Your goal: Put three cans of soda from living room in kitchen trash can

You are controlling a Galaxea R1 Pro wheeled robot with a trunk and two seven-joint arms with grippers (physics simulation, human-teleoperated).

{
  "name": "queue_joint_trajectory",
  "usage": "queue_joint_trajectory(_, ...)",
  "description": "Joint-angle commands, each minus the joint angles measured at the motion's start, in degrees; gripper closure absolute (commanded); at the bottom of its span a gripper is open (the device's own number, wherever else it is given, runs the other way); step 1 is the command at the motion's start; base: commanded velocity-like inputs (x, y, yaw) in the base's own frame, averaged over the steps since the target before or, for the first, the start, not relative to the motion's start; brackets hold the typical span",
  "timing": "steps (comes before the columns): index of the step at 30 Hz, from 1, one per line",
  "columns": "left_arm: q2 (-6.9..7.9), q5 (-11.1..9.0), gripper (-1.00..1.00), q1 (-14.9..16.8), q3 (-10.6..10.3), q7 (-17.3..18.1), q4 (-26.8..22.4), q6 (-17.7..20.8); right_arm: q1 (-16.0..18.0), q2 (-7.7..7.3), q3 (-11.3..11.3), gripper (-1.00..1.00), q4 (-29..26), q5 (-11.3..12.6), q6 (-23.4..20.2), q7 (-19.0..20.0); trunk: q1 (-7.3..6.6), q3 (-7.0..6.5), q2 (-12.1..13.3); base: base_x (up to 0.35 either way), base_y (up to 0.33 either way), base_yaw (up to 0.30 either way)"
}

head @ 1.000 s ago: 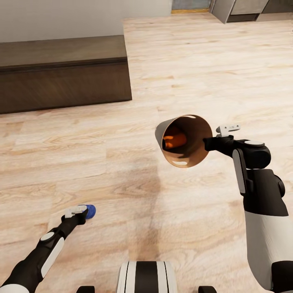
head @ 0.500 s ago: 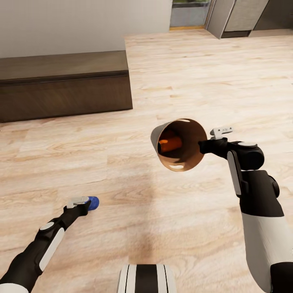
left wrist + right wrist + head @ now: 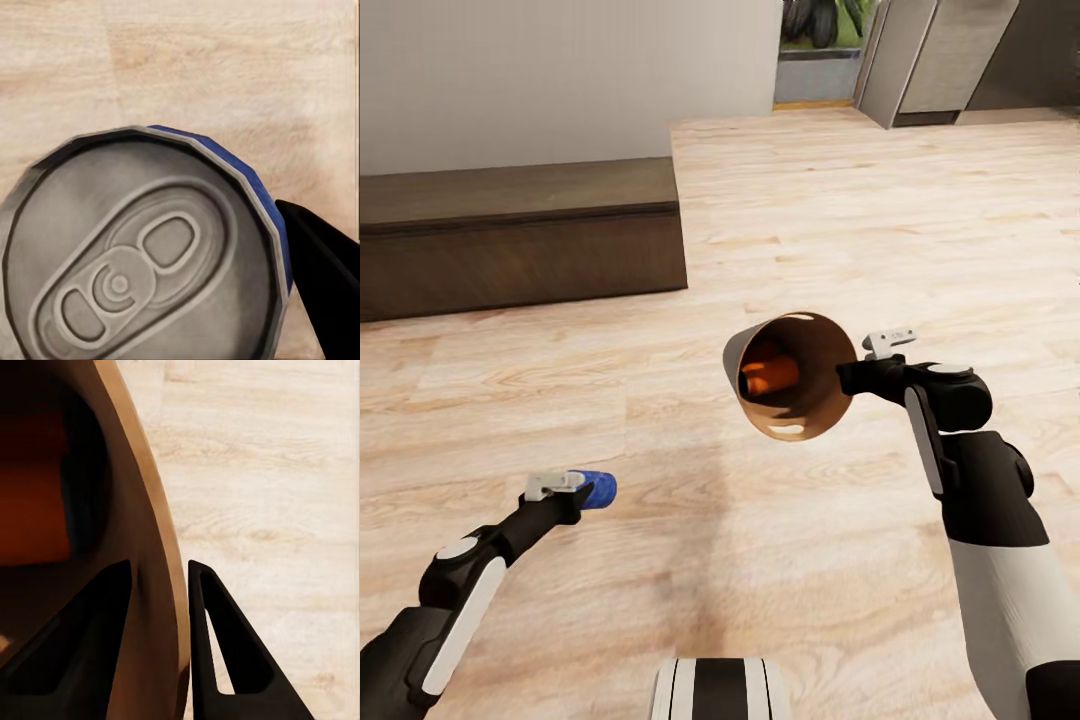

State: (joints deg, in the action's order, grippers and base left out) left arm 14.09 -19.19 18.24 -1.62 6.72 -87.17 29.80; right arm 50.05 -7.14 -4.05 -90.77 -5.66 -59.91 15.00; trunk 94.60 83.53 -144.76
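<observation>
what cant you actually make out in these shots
- How many orange cans lie in the trash can: head view, shadow darkens much of the inside.
- Blue can label: left wrist view, lid faces the camera.
- Right gripper fingertips: right wrist view, one inside the rim.

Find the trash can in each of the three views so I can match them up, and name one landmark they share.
Head view: the trash can hangs right of centre, tipped with its mouth toward the camera, the right gripper clamped on its rim.
Left wrist view: not in it; the blue can is.
Right wrist view: its coppery wall runs between the two fingers.
Shared landmark: the pale wood floor.
</observation>
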Motion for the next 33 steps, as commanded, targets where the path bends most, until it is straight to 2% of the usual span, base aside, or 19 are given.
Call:
queue_joint_trajectory(1, 0.03, 0.05, 1.00, -0.12, 0.03, 0.02, -0.87, 1.01, -0.03, 0.01, -0.32, 1.00, -0.03, 1.14, -0.09, 0.03, -0.03, -0.23, 0.01, 0.000, 0.000, 0.000)
queue_joint_trajectory(3, 0.13, -0.05, 1.00, -0.34, 0.22, 0.35, -2.55, 3.72, -0.63, 0.07, -1.61, 1.00, 0.04, 0.99, -0.09, 0.00, -0.08, -0.68, 0.04, 0.000, 0.000, 0.000)
queue_joint_trajectory(4, 0.18, -0.15, 1.00, -0.48, 0.68, 1.11, -3.60, 6.72, -1.93, 0.16, -2.99, 1.00, 0.07, -0.25, -0.09, -0.02, -0.11, -0.90, 0.05, 0.000, 0.000, 0.000)
queue_joint_trajectory(6, 0.19, -0.18, 1.00, -0.51, 1.12, 1.62, -3.86, 8.30, -2.50, 0.27, -3.45, 1.00, 0.07, -1.55, -0.09, 0.00, -0.16, -1.34, 0.08, 0.000, 0.000, 0.000)
queue_joint_trajectory(9, 0.16, -0.23, 1.00, -0.55, 2.50, 2.88, -4.17, 12.60, -3.58, 1.22, -3.94, 1.00, 0.10, -4.30, -0.09, 0.02, -0.23, -2.01, 0.12, 0.000, 0.000, 0.000)
queue_joint_trajectory(12, 0.21, -0.23, 1.00, -0.56, 2.95, 4.14, -4.26, 15.83, -4.14, 1.76, -4.11, 1.00, 0.20, -5.21, -0.09, 0.02, -0.31, -2.67, 0.16, 0.000, 0.000, 0.000)
queue_joint_trajectory(17, 0.29, -0.23, 1.00, -0.39, 3.17, 6.36, -4.31, 19.78, -4.62, 2.51, -4.74, 1.00, 0.58, -5.74, -0.09, 0.03, -0.44, -3.78, 0.23, 0.000, 0.000, 0.000)
queue_joint_trajectory(21, 0.42, -0.25, 1.00, -0.15, 3.23, 7.44, -4.35, 21.49, -4.72, 2.75, -5.10, 1.00, 0.74, -5.86, -0.09, 0.00, -0.54, -4.66, 0.28, 0.000, 0.000, 0.000)
queue_joint_trajectory(25, 0.48, -0.24, 1.00, 0.62, 3.36, 10.91, -4.39, 24.39, -4.77, 2.91, -5.37, 1.00, 0.94, -5.91, -0.09, -0.03, -0.65, -5.55, 0.33, 0.000, 0.000, 0.000)
queue_joint_trajectory(28, 0.49, -0.23, 1.00, 2.06, 3.51, 13.37, -4.41, 26.80, -4.78, 3.11, -5.48, 1.00, 1.06, -5.93, -0.09, -0.01, -0.72, -6.22, 0.37, 0.000, 0.000, 0.000)
queue_joint_trajectory(33, 0.55, -0.23, 1.00, 4.19, 3.60, 14.34, -4.41, 29.15, -5.01, 3.37, -5.48, 1.00, 1.16, -5.94, -0.09, 0.02, -0.85, -7.32, 0.44, 0.000, 0.000, 0.000)
